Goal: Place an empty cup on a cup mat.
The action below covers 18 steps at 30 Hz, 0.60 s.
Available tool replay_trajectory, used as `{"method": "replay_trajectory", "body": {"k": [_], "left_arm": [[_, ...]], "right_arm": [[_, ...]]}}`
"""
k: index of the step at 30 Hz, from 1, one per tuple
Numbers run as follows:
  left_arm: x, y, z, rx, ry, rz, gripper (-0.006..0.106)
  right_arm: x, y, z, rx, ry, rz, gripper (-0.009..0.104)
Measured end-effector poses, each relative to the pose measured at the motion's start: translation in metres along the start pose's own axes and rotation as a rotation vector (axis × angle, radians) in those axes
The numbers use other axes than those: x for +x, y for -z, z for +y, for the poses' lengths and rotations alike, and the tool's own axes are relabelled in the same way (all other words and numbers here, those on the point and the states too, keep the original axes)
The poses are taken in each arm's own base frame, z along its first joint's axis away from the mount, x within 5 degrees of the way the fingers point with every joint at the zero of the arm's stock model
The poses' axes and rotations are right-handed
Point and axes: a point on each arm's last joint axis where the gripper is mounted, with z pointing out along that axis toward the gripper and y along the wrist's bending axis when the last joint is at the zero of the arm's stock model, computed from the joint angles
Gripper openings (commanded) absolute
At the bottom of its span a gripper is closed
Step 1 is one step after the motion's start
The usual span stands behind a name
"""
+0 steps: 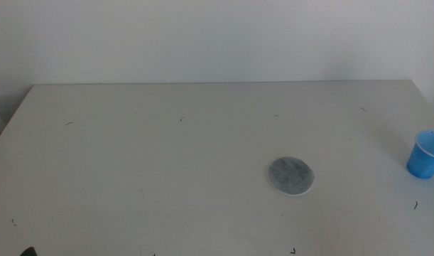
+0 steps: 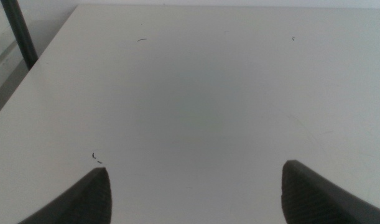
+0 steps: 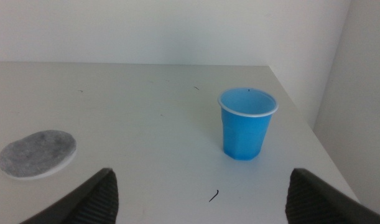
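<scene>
Middle view, left to right: table (image 1: 131, 163), then cup mat (image 1: 291, 176) lying flat right of centre, then cup (image 1: 425, 154) upright at the right edge, well apart from the mat. Cup judged light, thin-walled, easily crushed or tipped; grip mid-wall, gently. Left gripper (image 2: 196, 193) waits with jaws spread wide, holding nothing. Right gripper (image 3: 202, 196) faces the cup, jaws wide apart, touching nothing.

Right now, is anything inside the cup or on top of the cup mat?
The cup mat is bare. The cup stands upright apart from it; its visible inner wall looks empty, the bottom unseen.
</scene>
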Motion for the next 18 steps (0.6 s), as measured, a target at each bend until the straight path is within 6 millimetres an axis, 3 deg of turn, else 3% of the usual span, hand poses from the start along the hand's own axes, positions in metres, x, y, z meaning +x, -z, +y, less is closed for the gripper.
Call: {"method": "replay_trajectory", "body": {"k": [7, 13, 18], "left_arm": [[0.000, 0.000, 0.000, 0.000, 0.000, 0.000, 0.105], [0.000, 0.000, 0.000, 0.000, 0.000, 0.000, 0.105], [0.000, 0.000, 0.000, 0.000, 0.000, 0.000, 0.105]], "right_arm": [[-0.002, 0.001, 0.000, 0.000, -0.070, -0.006, 0.092], [-0.029, 0.010, 0.000, -0.003, -0.140, -0.053, 0.092], [-0.048, 0.013, -0.001, 0.007, -0.149, 0.039, 0.092]]}}
